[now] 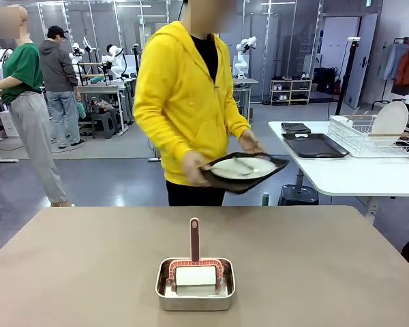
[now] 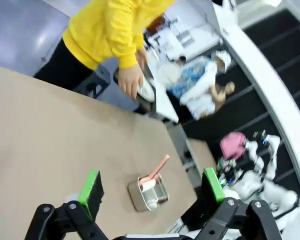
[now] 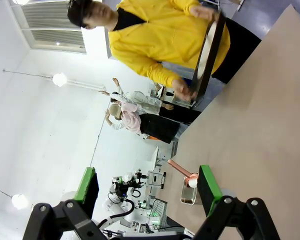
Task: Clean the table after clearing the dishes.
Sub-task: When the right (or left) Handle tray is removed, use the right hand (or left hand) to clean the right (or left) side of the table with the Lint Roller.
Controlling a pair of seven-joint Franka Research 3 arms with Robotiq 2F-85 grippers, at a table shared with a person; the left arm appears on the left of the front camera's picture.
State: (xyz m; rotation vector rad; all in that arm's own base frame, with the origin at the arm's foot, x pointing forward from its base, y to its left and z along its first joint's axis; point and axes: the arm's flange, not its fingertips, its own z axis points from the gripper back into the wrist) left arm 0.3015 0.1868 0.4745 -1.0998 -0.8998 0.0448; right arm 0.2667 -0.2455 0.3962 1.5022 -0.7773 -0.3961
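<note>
In the front view, the person (image 1: 184, 102) carries a dark tray (image 1: 240, 186) bearing a white plate (image 1: 226, 170) and cutlery just beyond the table (image 1: 313, 259), so we judge clearing nearly done. The beige matte top is bare except for a steel pan (image 1: 195, 302) with a pink-handled roller (image 1: 195, 242); cleaning looks not yet begun. In the left wrist view, the left gripper (image 2: 152, 186) hangs above the table, jaws spread wide and empty. In the right wrist view, the right gripper (image 3: 147, 185) is likewise released, grasping nothing.
</note>
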